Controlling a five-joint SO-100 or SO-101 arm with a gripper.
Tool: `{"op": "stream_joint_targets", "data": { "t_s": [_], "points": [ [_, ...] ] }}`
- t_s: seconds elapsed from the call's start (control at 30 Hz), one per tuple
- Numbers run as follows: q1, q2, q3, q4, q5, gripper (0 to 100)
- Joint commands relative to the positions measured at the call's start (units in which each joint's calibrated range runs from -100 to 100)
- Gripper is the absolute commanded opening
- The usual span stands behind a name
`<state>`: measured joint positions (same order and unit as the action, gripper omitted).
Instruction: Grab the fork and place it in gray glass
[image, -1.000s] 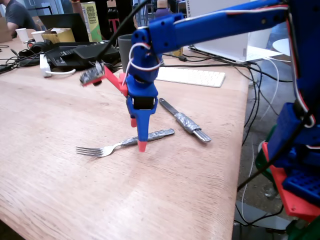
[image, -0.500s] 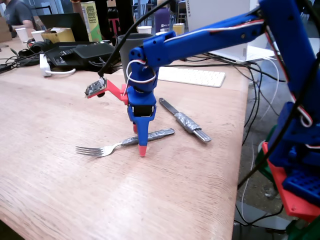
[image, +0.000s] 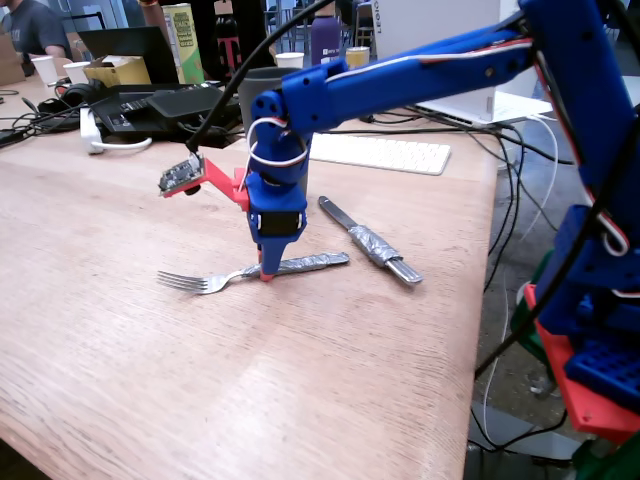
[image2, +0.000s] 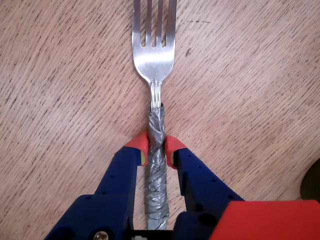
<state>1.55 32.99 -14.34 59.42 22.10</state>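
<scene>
The fork lies flat on the wooden table, tines to the left in the fixed view and its taped handle to the right. My gripper points straight down with its red tips at table level, pressed on the handle just behind the neck. In the wrist view the fork points up the frame, and my gripper is shut on the crinkled tape, with both red fingertips touching it. The gray glass stands at the back of the table, partly hidden behind my arm.
A tape-wrapped knife lies just right of the fork. Further back are a white keyboard, black gear and cables, and white paper cups. The table's right edge drops off beside my base.
My gripper has come down from just above the handle to the table and closed on the taped handle. The fork has shifted slightly.
</scene>
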Motion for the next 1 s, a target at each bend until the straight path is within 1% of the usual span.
{"op": "stream_joint_targets", "data": {
  "t_s": [0.0,0.1,0.13,0.37,0.63,0.8,0.83,0.97],
  "points": [
    [0.0,-0.7,-0.7,0.3,0.0,0],
    [0.6,-2.0,1.9,0.3,0.0,0],
    [0.0,-7.6,4.8,0.3,0.0,0],
    [-0.2,-28.4,20.8,0.3,-0.1,0],
    [-0.4,-57.0,30.5,0.3,-0.7,0],
    [1.2,-66.7,37.4,-0.2,-0.8,0],
    [1.5,-68.8,41.3,-0.9,-2.8,0],
    [1.5,-70.6,47.2,-1.0,-9.8,0]
  ]
}}
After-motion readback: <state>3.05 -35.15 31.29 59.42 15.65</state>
